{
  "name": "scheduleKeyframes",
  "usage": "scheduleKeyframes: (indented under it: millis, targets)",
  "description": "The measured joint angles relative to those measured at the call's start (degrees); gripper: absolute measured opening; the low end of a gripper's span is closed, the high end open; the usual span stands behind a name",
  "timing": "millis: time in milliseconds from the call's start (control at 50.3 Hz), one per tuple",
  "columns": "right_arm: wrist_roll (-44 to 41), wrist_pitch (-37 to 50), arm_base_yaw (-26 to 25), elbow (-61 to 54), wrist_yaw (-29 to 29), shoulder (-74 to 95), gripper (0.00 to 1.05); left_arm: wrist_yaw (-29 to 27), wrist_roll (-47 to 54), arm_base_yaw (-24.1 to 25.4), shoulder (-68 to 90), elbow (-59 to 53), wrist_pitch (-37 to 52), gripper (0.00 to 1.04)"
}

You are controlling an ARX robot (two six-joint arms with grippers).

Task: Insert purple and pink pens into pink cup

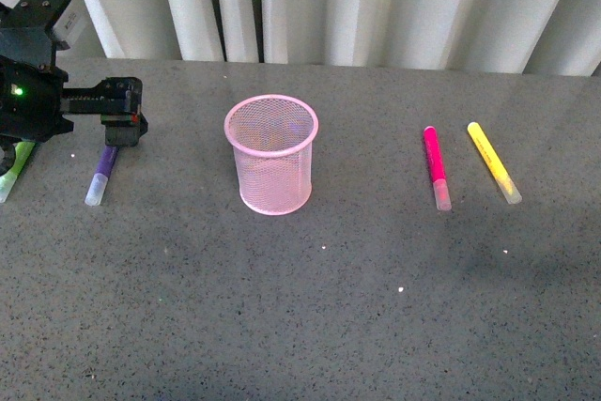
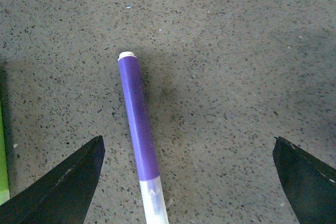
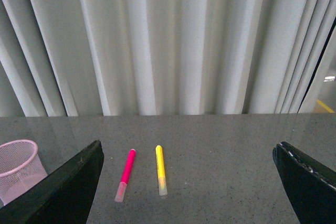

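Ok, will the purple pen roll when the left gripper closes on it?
Likely yes: the purple pen is a smooth round barrel lying flat on the table. It sits off-centre in the open left gripper, so one finger may nudge it first. Probably stiff and light.

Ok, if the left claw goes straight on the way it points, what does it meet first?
Likely the purple pen, lying inside the open left claw; then the table. Height unclear.
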Motion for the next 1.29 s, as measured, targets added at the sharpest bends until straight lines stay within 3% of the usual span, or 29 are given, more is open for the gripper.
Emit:
scheduleKeyframes:
  millis: [1093,1291]
  targets:
    - [0.0,0.0,0.0,0.0,0.0,0.0,0.98,-4.24,2.93,-1.31,15.12,14.75,-5.22,0.98]
    - [0.0,0.0,0.0,0.0,0.0,0.0,0.98,-5.11,2.97,-1.4,15.32,15.28,-5.73,0.61]
